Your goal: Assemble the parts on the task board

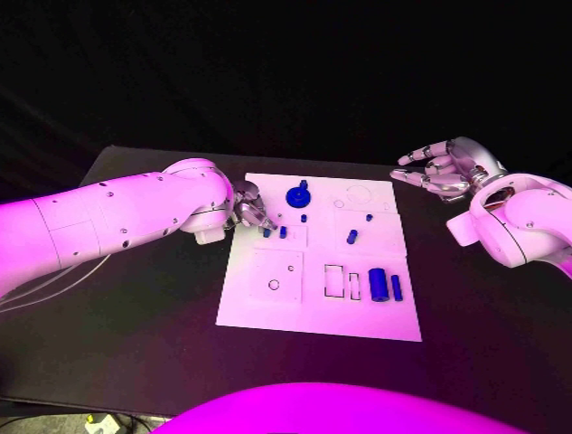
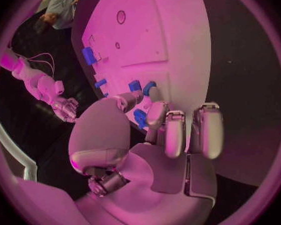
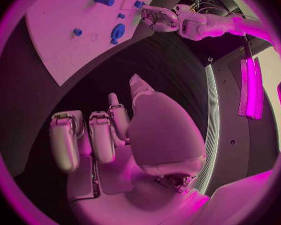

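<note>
Head view: left hand over the task board at its far-left edge, fingertips down among small blue parts; grip there cannot be told. Right hand off beyond the board's far corner, holding nothing, fingers loosely apart.

Left wrist view: small blue peg just under curled fingers. Probably light, stiff, slick; best pinched by its sides.

Right wrist view: empty palm, board well ahead.

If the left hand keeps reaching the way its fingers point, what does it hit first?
Probably the small blue part right at the left hand's fingertips, on the white task board. Whether they already touch it is unclear; depth is hard to judge.
</note>
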`<control>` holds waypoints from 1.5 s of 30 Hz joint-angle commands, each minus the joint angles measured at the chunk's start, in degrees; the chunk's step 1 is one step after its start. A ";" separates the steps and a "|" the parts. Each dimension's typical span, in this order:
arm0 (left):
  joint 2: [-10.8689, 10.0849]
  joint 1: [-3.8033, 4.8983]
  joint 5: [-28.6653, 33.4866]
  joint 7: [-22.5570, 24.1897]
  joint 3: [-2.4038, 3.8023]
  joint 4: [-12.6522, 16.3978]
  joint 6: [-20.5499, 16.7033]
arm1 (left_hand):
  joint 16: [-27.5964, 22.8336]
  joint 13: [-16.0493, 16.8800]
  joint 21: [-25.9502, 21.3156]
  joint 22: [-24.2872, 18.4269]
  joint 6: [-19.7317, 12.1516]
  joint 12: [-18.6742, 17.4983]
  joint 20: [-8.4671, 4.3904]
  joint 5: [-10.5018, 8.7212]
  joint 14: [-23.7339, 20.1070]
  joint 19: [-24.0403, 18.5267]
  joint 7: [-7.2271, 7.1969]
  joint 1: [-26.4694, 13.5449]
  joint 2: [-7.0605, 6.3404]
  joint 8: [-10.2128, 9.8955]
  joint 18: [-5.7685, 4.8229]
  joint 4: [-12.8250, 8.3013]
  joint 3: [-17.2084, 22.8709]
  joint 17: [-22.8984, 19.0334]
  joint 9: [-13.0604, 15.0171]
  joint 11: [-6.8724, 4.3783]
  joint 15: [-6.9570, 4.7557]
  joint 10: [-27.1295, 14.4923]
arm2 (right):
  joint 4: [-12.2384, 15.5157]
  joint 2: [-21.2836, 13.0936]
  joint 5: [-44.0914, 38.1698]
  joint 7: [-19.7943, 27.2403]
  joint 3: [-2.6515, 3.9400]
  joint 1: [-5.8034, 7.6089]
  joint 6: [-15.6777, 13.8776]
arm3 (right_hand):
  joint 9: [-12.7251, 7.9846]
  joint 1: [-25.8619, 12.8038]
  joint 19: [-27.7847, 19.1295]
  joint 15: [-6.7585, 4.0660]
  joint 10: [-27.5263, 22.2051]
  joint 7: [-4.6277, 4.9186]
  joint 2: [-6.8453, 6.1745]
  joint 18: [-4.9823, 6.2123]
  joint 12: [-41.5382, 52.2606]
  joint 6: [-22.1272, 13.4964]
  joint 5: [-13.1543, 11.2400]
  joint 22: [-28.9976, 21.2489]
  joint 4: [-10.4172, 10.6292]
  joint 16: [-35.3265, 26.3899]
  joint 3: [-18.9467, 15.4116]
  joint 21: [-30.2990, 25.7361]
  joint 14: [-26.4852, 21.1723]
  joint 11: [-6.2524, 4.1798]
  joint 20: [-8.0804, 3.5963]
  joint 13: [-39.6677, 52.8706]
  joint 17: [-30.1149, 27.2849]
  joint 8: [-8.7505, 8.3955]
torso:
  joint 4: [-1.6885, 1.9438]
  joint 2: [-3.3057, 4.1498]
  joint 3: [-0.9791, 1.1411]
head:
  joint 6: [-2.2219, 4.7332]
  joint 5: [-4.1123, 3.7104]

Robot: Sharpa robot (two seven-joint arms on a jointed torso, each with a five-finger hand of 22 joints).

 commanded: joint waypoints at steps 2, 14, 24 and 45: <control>0.04 -0.05 0.49 -0.12 -0.01 -0.20 0.22 | 0.19 -0.03 -0.05 5.26 0.12 -0.32 -0.36 -0.14 6.07 0.12 0.34 -0.41 -0.01 -0.18 -0.54 -0.01 -0.45 15.09 0.09 -0.21 -0.18 -0.26 | 0.06 -0.07 -0.19 0.64 0.01 -0.03 0.62 | -0.06 -0.52 4.52 -0.21 -0.29 0.01 -0.14 0.37 0.08 -0.26 0.21 13.08 -0.08 -0.23 -0.18 -0.26 4.50 -0.11 -0.50 2.75 8.94 0.31 | -0.03 -0.03 0.01 | 0.02 -0.02; -0.32 -0.05 0.41 -0.23 -0.02 -0.50 0.34 | 0.19 0.08 -0.07 5.29 0.24 -0.30 -0.36 -0.14 6.07 0.15 0.35 -0.21 -0.30 -0.35 -0.55 0.66 -2.30 15.09 0.18 -0.20 -0.17 -0.25 | 0.03 -0.14 -0.18 0.65 0.01 -0.03 0.58 | -0.06 -0.55 4.51 -0.21 -0.29 0.01 -0.13 0.37 0.07 -0.27 0.21 13.07 -0.07 -0.23 -0.19 -0.26 4.50 -0.11 -0.50 2.74 8.94 0.31 | 0.03 -0.03 -0.05 | 0.01 -0.08; -0.22 -0.05 0.71 -0.10 -0.02 -0.48 0.22 | 0.19 0.36 -0.13 5.38 0.68 -0.36 -0.33 -0.77 6.07 0.21 0.43 0.37 -1.41 -1.10 -0.56 5.20 -11.06 15.09 0.47 -0.12 -0.10 -0.22 | -0.03 -0.10 -0.18 0.70 0.00 -0.03 0.51 | -0.07 -0.67 4.50 -0.21 -0.29 0.01 -0.12 0.38 0.07 -0.28 0.20 13.06 -0.03 -0.23 -0.21 -0.29 4.50 -0.11 -0.51 2.74 8.94 0.34 | 0.03 -0.03 -0.02 | 0.02 -0.06; -2.91 0.03 4.15 10.86 2.36 2.97 -12.08 | -7.59 -14.35 -8.65 -7.61 -6.74 -12.17 1.07 -2.17 1.27 -10.82 3.16 9.61 3.75 -3.45 2.58 4.35 -12.37 4.70 0.85 2.33 1.91 -13.63 | -0.16 -0.11 -0.15 0.90 0.00 -0.16 0.43 | -0.13 -1.29 4.43 -0.21 -0.33 0.02 -0.02 0.42 0.03 -0.36 0.17 12.96 0.09 -0.30 -0.36 -0.44 4.46 -0.09 -0.51 2.67 8.80 0.40 | -0.01 -0.06 0.14 | 1.02 -0.08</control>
